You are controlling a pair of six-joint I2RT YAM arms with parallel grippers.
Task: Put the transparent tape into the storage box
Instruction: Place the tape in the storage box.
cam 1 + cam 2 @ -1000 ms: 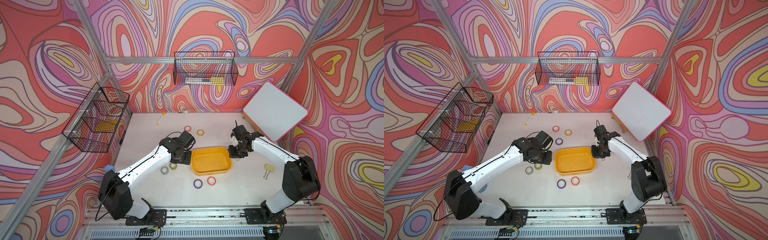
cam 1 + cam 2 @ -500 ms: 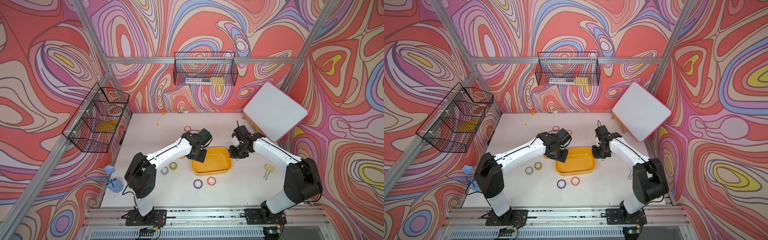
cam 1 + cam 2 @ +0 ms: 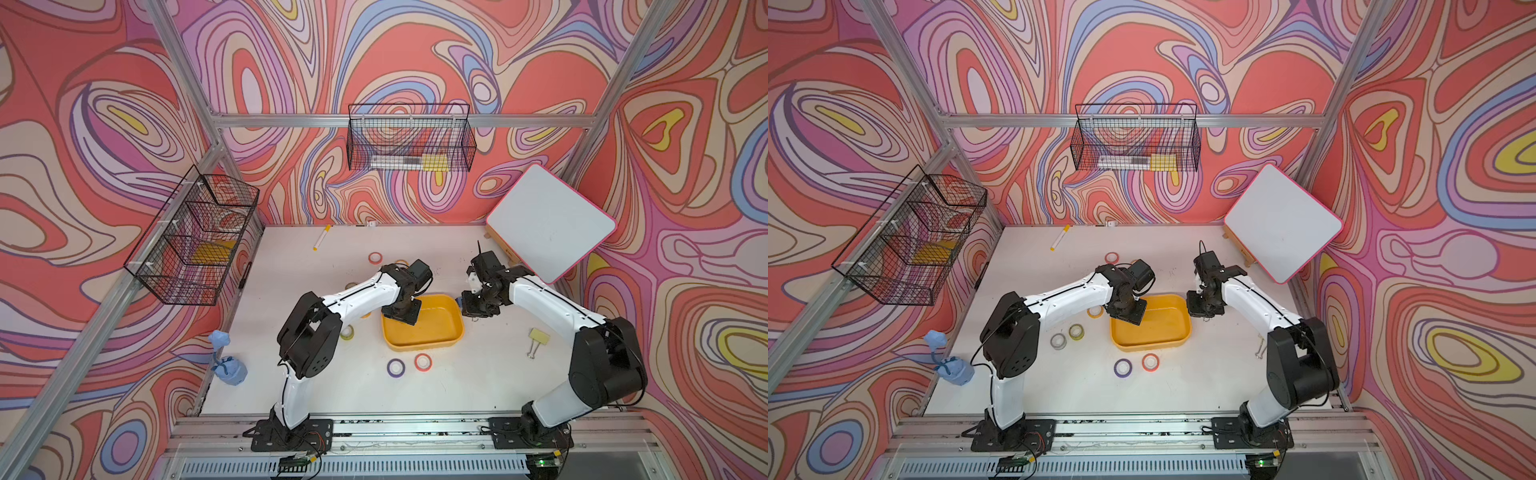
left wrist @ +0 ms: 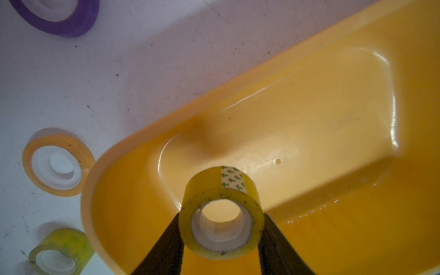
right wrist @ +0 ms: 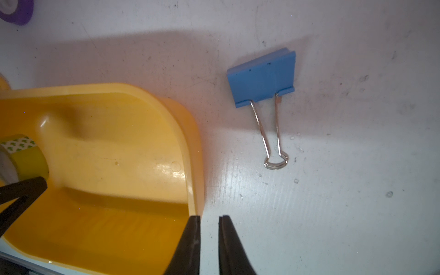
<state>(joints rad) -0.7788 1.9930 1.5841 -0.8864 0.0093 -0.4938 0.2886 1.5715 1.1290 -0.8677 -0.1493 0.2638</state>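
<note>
The transparent tape [image 4: 238, 188] is a yellowish clear roll with a white core. My left gripper [image 4: 221, 214] is shut on its sides and holds it just above the floor of the storage box [image 4: 309, 119], near one corner. In both top views the left gripper [image 3: 401, 313] [image 3: 1127, 313] hangs over the left part of the yellow storage box [image 3: 419, 345] [image 3: 1150, 345]. My right gripper [image 5: 209, 216] [image 3: 476, 307] sits at the box's right rim [image 5: 190, 142]. Its jaws stand a narrow gap apart, with only table showing between them. The tape [image 5: 26, 157] also shows in the right wrist view.
A blue binder clip [image 5: 262, 78] lies beside the box's right side, a yellow one [image 3: 538, 336] farther right. Loose rolls surround the box: purple [image 3: 396, 368], red [image 3: 423, 362], orange [image 4: 58, 164], yellow-green [image 4: 62, 252]. The whiteboard [image 3: 548, 224] leans at back right and wire baskets [image 3: 195, 241] [image 3: 409, 139] hang on the walls.
My left arm has swung right, from beside the box's left side to over the inside of the box. The right arm has stayed where it was.
</note>
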